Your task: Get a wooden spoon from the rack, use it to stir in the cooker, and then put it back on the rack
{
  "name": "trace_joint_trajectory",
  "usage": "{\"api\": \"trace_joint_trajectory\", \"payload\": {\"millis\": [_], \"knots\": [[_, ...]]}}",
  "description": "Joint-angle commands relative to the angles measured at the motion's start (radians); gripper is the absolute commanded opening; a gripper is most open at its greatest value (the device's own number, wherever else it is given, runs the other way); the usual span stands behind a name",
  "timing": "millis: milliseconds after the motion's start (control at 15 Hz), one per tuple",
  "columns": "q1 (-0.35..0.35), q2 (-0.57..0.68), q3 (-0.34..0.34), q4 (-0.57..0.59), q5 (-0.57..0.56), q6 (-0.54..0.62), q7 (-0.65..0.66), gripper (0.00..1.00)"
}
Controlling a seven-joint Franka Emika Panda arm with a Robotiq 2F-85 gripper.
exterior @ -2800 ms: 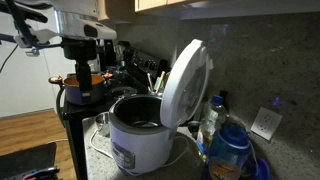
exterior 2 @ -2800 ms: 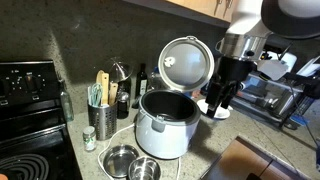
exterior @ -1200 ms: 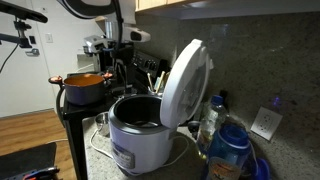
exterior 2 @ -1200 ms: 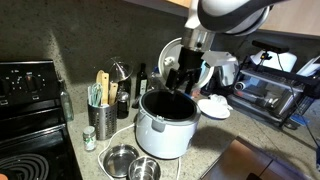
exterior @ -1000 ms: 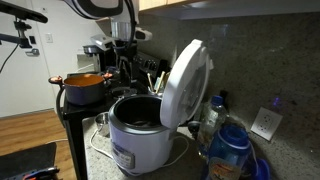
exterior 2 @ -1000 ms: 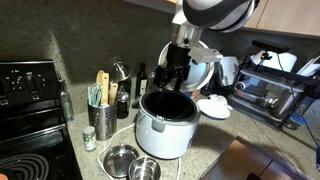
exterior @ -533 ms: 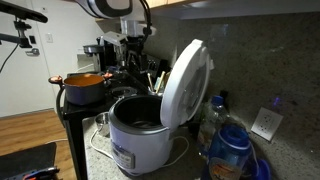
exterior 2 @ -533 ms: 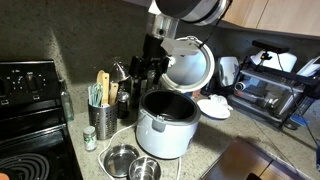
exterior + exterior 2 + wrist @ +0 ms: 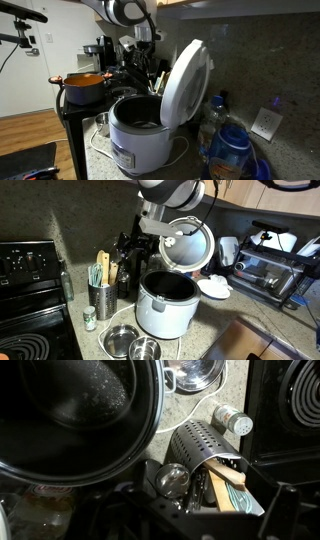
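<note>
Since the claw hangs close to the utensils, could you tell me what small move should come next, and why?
Probably ease the claw down toward the wooden spoon in the rack: the claw looks open and empty, above the rack on the rice cooker side, not yet around the spoon.

Orange pot (image 9: pixel 86 84) left of frame, blue bottle (image 9: pixel 231 150) lower right; steel bowls (image 9: pixel 122 340) bottom centre, stove (image 9: pixel 30 290) far left.
</note>
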Motion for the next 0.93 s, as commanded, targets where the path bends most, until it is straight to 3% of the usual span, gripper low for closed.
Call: {"api": "trace_joint_trajectory", "payload": {"millis": [0, 67, 400, 867], "knots": [[0.002, 0.0, -0.003, 0.004, 0.0, -0.003, 0.0, 1.0], [0.002, 0.0, -0.003, 0.007, 0.0, -0.003, 0.0, 1.0], [0.048, -0.007, 0.004, -0.012, -0.089, 0.061, 0.265, 1.0], [0.121, -0.008, 0.004, -0.043, -0.283, 0.139, 0.802, 1.0]]}}
